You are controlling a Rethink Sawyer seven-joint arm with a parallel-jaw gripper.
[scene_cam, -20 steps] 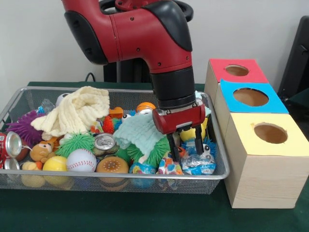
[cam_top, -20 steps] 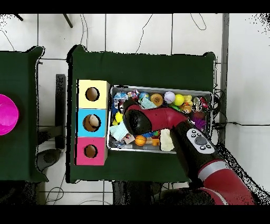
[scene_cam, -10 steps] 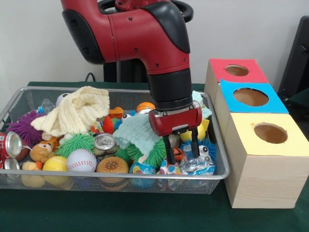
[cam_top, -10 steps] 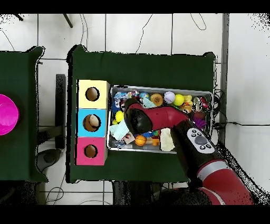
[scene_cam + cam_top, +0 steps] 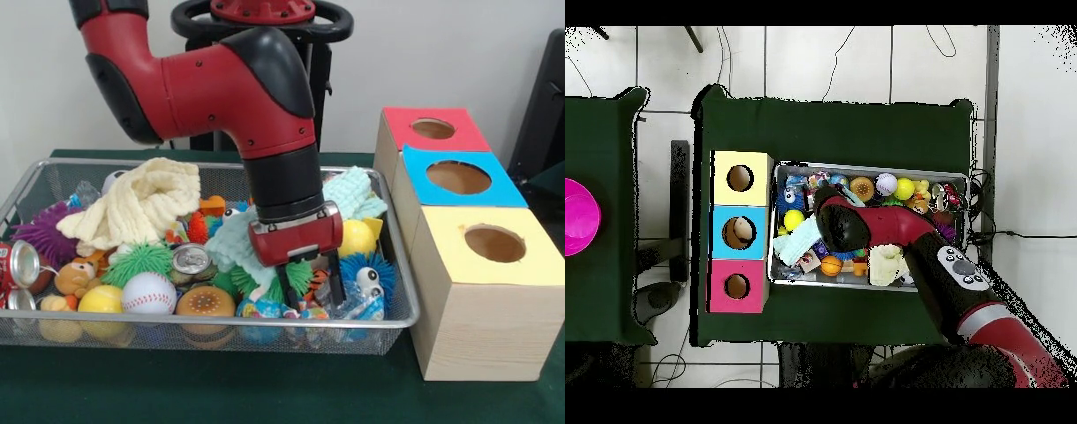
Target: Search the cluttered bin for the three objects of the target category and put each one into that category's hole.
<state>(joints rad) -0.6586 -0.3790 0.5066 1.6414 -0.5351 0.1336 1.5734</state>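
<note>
The bin is showing as fine silver wire mesh with a smooth metal rim, and the three boxes beside it are showing pale, matt bare wood with flat coloured tops. Inside the bin a cream knitted cloth is lying soft and ribbed, while a crushed can is gleaming as shiny metal and a green ball is looking rubbery and spiky. The arm is shining as glossy red and black plastic above the matt dark green table cover.
</note>
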